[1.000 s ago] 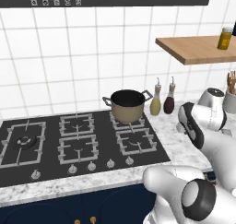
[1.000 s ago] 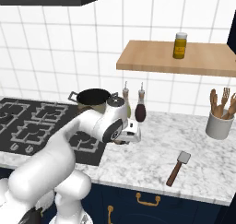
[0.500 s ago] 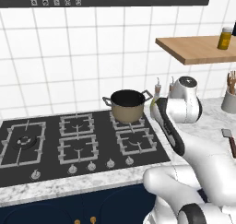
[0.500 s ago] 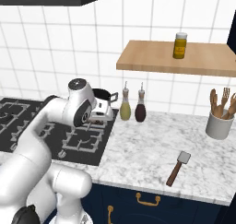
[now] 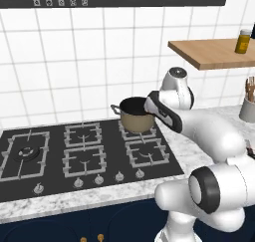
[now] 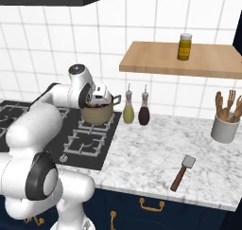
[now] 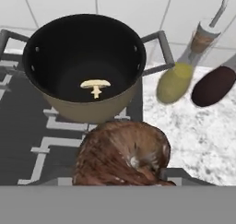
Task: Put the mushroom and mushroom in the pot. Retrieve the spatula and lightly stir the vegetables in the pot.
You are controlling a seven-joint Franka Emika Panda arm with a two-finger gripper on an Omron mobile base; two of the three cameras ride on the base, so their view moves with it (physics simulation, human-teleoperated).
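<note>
Stovetop's rear right burner carries the pot (image 7: 85,61), one pale mushroom (image 7: 95,86) already on its dark floor. My gripper (image 6: 100,97) clasps the second, brown mushroom (image 7: 123,155) just short of the rim, carried high to clear it. Spatula (image 6: 183,172) waits on the marble counter (image 6: 156,158).

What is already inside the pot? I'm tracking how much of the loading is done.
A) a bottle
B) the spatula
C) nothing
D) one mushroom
D: the hand view shows one small pale mushroom lying on the dark floor of the pot, while a second, brown mushroom sits at the gripper.
</note>
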